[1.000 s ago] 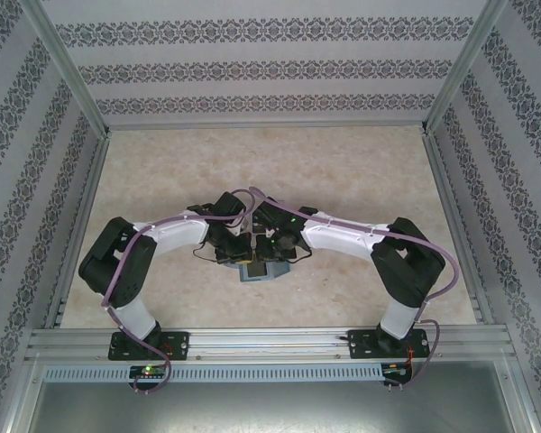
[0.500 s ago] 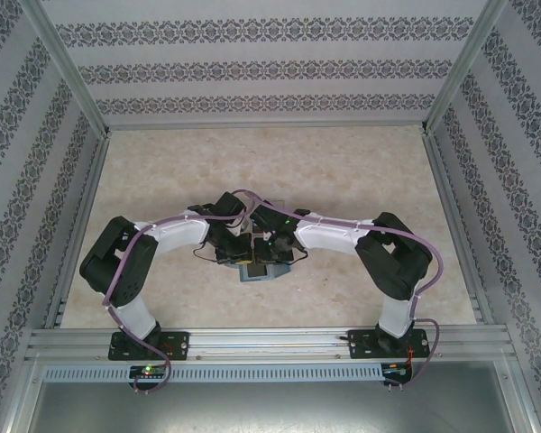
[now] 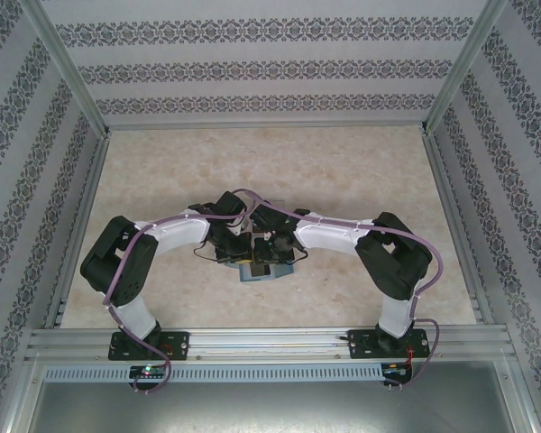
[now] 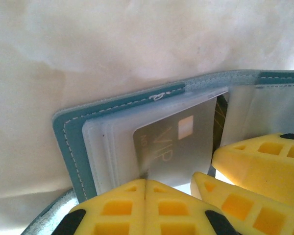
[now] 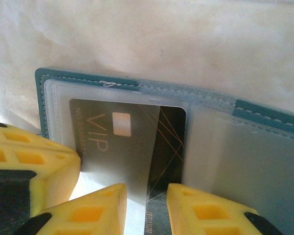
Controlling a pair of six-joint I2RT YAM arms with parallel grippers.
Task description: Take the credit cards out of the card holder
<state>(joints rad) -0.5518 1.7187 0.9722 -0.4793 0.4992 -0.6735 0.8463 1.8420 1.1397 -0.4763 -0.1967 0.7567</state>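
Note:
The teal card holder (image 3: 260,273) lies open on the table between both wrists, its clear sleeves up (image 4: 68,142) (image 5: 88,80). A grey "VIP" credit card (image 5: 117,147) (image 4: 181,147) sticks partly out of a sleeve, with a dark band along one side. My right gripper (image 5: 147,193) (image 4: 209,166) is open, one yellow finger on each side of the card's near edge, not pressing it. My left gripper (image 4: 145,180) is shut at the near edge of the sleeve, beside the grey card's corner, and seems to pinch it. Its finger (image 5: 44,156) also shows at the left of the right wrist view.
The pale marbled tabletop (image 3: 279,171) stretches wide behind and to both sides of the arms. Aluminium frame rails (image 3: 270,341) run along the near edge, and patterned walls close the sides and back.
My right arm's elbow has swung in towards the centre. The right jaws have parted from the card. The left arm and the card holder stay put.

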